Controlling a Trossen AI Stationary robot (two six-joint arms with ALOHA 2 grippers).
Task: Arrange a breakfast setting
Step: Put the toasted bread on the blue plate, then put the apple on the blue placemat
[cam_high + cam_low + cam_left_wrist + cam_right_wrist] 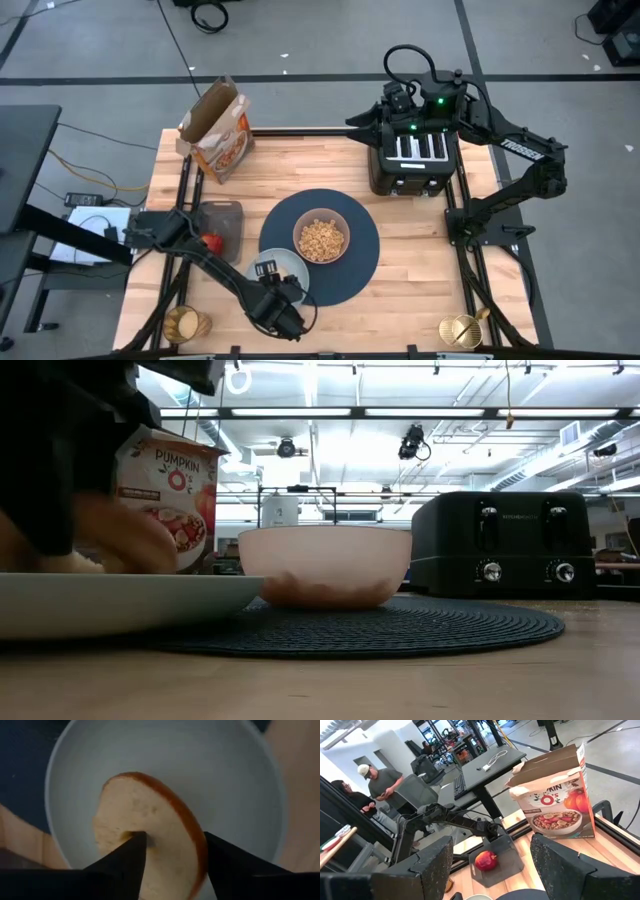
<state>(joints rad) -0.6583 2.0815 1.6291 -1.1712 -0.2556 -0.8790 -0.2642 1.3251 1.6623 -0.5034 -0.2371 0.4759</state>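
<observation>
Item: bagel [150, 835], lying flat on the pale plate [225, 780]. Left pincer [172, 852] directly above, fingers parted astride its near edge, gripping nothing.

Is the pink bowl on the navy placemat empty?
No. In the high view the pink bowl at the middle of the navy placemat holds a heap of tan cereal pieces.

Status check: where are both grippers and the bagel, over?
Left gripper open astride bagel on plate. Right gripper open, parked above toaster. Nothing in the way.
</observation>
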